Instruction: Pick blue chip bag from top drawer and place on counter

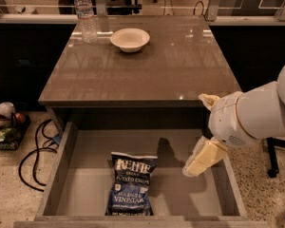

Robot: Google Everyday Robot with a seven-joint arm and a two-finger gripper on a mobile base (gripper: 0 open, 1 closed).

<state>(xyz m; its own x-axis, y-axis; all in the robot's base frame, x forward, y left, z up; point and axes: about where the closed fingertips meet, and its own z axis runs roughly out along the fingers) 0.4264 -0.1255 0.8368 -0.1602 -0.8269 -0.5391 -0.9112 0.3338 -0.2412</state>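
My end effector [203, 158] hangs over the right side of the open top drawer [61, 165], apart from the blue chip bag [131, 184]; it is wide open. The bag lies flat on the drawer floor, left of centre: crinkled navy, white "Kettle" lettering, lighter blue label.

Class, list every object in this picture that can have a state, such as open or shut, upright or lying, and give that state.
Drawer: pulled open.
Chip bag: lying flat in the drawer, label up, not held.
Water bottle: upright on the counter, capped.
Bowl: upright on the counter, looks empty.
Gripper: over the drawer's right side, apart from the bag.
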